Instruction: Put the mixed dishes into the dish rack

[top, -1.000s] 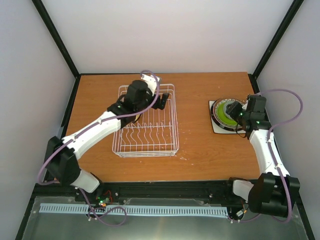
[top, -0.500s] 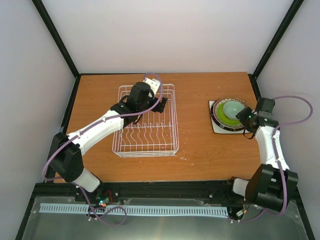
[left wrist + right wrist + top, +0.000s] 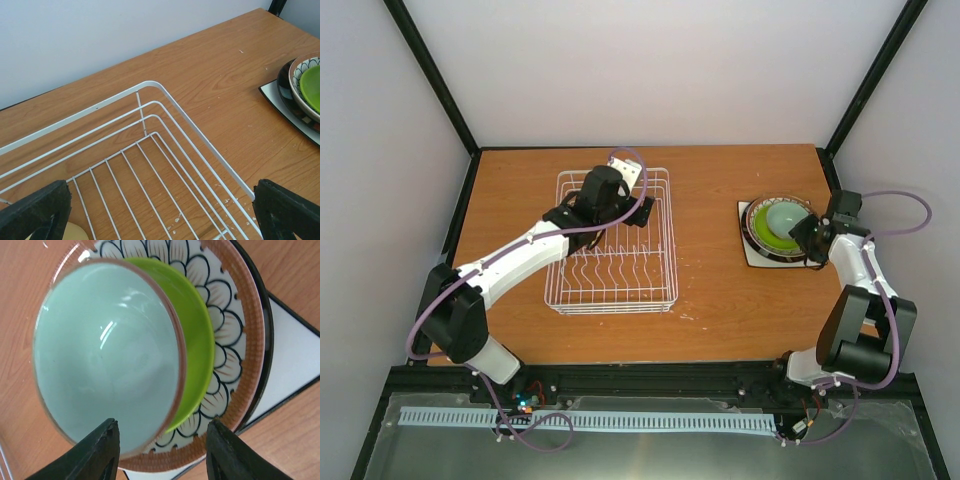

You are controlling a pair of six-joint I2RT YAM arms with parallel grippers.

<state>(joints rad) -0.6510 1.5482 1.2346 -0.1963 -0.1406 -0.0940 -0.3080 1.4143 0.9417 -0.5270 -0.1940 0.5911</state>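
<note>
The white wire dish rack [image 3: 616, 262] sits left of centre, and its far right corner [image 3: 150, 87] fills the left wrist view. My left gripper [image 3: 638, 208] [image 3: 160, 202] hangs open over the rack's far end with nothing between its fingers. A pale yellow rounded edge, the yellow cup [image 3: 75, 233], shows inside the rack by the left finger. At the right is a stack: pale mint bowl [image 3: 786, 215] [image 3: 105, 355], lime-green plate [image 3: 199, 340], petal-patterned plate [image 3: 235, 315], dark-rimmed plate [image 3: 266, 325], square white plate [image 3: 753, 256] [image 3: 295, 357]. My right gripper [image 3: 804, 232] [image 3: 162, 442] is open just over the stack's near-right rim.
Black frame posts and pale walls enclose the wooden table [image 3: 715, 290]. Purple cables loop off both arms. Upright prongs stand in the rack's near half [image 3: 610, 270]. Small white crumbs lie on the wood under the rack [image 3: 175, 220].
The right arm has folded back and its gripper has drawn from over the stack to its right rim, uncovering the bowl, with the jaws a little narrower. The left gripper shifted slightly farther over the rack.
</note>
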